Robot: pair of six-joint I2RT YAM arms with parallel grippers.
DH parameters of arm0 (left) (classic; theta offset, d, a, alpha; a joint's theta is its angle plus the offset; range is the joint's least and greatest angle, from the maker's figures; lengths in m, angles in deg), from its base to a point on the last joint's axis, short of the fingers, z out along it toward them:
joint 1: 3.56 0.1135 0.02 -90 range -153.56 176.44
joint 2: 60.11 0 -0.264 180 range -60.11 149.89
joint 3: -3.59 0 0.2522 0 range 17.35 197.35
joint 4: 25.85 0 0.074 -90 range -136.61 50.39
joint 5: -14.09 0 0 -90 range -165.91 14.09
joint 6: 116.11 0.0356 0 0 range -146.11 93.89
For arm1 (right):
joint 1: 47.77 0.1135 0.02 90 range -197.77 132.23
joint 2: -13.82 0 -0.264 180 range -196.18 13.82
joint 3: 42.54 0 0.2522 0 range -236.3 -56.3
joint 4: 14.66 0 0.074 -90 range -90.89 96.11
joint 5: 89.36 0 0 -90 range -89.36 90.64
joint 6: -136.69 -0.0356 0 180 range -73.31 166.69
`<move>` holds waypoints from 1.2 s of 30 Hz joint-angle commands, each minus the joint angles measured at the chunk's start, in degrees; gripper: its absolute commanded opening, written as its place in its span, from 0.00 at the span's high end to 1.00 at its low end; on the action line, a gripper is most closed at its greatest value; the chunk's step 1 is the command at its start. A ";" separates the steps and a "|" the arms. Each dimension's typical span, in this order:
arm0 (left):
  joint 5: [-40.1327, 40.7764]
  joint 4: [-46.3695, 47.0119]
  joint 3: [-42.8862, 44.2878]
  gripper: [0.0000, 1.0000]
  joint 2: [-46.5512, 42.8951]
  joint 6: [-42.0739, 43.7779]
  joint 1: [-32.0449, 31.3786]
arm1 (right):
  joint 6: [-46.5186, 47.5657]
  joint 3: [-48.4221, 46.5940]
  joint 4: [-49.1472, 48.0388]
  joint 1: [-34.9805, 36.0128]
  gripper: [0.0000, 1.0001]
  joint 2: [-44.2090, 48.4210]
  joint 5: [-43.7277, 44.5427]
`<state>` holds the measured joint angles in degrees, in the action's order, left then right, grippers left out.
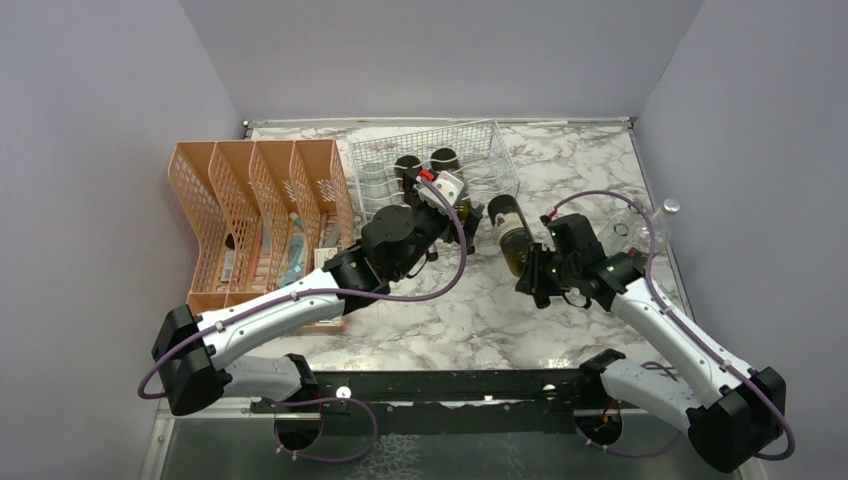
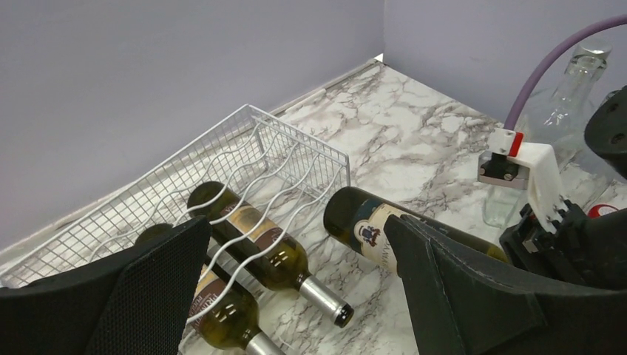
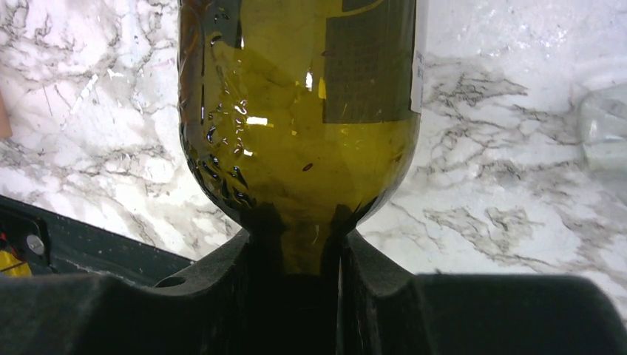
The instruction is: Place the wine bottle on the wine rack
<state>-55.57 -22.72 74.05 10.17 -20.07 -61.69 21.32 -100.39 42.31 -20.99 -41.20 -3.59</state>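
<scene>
Two green bottles (image 2: 259, 244) lie side by side in the wavy cradles of the white wine rack (image 2: 296, 140), necks toward the arms, while the orange file organiser (image 1: 215, 200) to its left holds a few flat items. Just before the rack's right end and outside it, the wine bottle (image 1: 508, 232), olive-green glass with a dark-and-cream label, points its base at the rack, its neck clenched in the right gripper (image 3: 296, 259). The left gripper (image 2: 296, 225) hangs with jaws spread wide before the rack, and a clear glass bottle (image 1: 645, 220) sits well apart near the right edge of the marble table (image 1: 480, 310).

Print on the wine bottle (image 2: 366, 225) label is too blurred to read.
</scene>
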 commanded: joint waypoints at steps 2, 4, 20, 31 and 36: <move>-0.92 -4.42 2.47 0.01 -1.77 -2.87 -0.06 | -0.16 -0.06 -14.92 0.01 0.99 -1.60 -0.19; -0.84 -4.97 2.46 0.01 -2.01 -3.11 -0.06 | -0.30 0.14 -16.27 0.00 0.99 -2.64 0.03; -0.13 -6.46 2.20 0.01 -2.96 -3.01 -0.05 | 0.28 1.21 -23.47 -0.05 0.99 -8.61 0.13; -0.08 -7.73 2.54 0.01 -3.66 -3.16 -0.06 | 3.87 1.62 -33.83 0.02 0.99 -12.98 2.83; -0.11 -8.33 2.83 0.01 -3.69 -3.40 -0.06 | 6.25 1.37 -41.84 0.02 0.99 -17.37 4.47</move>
<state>-55.55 -30.31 74.78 8.03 -22.49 -61.71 23.73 -97.36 19.07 -20.99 -57.07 -2.69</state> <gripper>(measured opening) 0.991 0.351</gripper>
